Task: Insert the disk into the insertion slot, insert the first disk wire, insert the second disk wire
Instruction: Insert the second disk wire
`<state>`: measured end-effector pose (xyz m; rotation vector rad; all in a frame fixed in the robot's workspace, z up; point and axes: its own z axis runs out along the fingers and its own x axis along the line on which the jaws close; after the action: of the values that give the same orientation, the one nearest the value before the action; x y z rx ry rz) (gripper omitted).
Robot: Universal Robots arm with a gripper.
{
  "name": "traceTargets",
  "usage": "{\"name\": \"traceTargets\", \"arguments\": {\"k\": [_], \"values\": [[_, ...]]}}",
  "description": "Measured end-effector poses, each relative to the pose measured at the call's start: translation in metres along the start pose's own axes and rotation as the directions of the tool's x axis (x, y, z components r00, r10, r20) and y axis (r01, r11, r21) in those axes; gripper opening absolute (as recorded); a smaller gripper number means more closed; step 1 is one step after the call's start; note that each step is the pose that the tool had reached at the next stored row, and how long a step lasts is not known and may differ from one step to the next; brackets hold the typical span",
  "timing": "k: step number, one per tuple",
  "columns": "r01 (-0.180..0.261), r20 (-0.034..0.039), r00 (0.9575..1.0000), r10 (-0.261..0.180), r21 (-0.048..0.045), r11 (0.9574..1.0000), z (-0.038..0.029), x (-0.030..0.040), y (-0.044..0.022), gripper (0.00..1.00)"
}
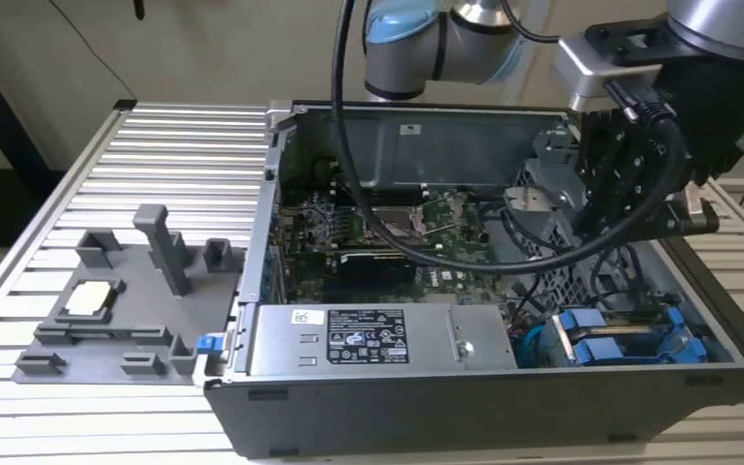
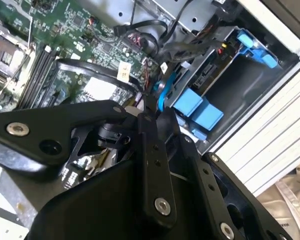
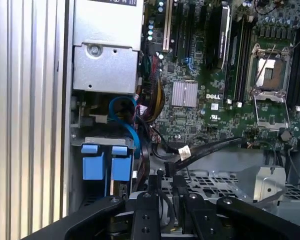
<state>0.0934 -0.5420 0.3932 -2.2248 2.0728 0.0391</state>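
Past seating the disk, apparently onto wiring.
Shows disk low in the computer case corner; poises hand near a tagged black wire; cannot tell whether clenched or released.

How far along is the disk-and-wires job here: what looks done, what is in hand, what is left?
Done: the disk, in its blue carrier, looks seated in its slot at a corner of the computer case. In hand: the gripper hangs over the open case beside a black tagged cable; a grip is not clear. Left: no wire is visibly plugged into the disk, so both wire steps look open.
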Motion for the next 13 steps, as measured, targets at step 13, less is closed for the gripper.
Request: {"name": "traceTargets", "arguments": {"k": [13], "values": [[0.011,-0.0105,0.9999,-0.01,0.0905,0.9958,0.0123,-0.0018,0.0229,0.27]]}}
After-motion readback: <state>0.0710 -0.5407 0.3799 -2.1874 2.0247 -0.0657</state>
